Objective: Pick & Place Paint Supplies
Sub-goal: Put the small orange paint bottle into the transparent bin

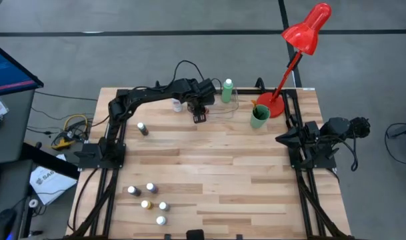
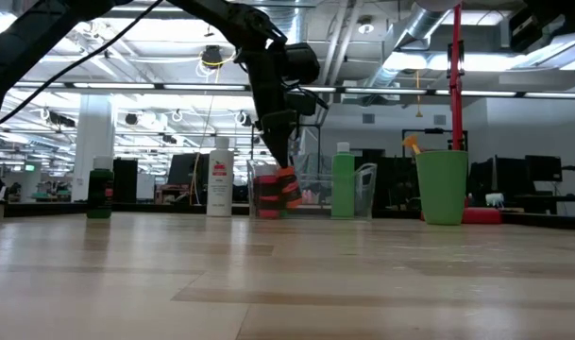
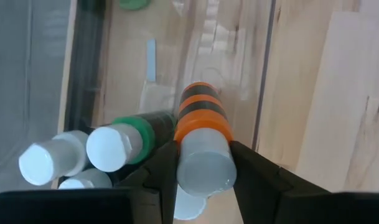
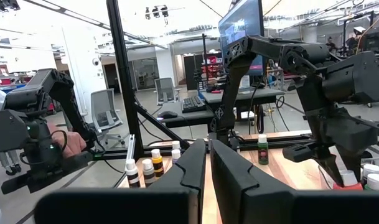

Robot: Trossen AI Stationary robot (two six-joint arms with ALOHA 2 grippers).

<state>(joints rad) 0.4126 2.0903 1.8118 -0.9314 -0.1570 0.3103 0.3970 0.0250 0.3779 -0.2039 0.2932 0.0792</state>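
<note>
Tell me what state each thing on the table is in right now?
Left gripper: over the clear tray, fingers on an orange bottle.
Orange bottle: capped, being lowered into the tray.
Right gripper: shut, empty, waiting at the table's right side.
Tall green bottle: upright, capped.
Green cup: upright.
Five small bottles: upright, untouched.

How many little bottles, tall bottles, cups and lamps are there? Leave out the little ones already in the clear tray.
Small bottles on the bare table: 6 (one alone, five in a cluster)
Orange bottle in the left pincer: 1
Tall bottles: 2 (white, green)
Cup: 1
Lamp: 1
Total: 11
</note>
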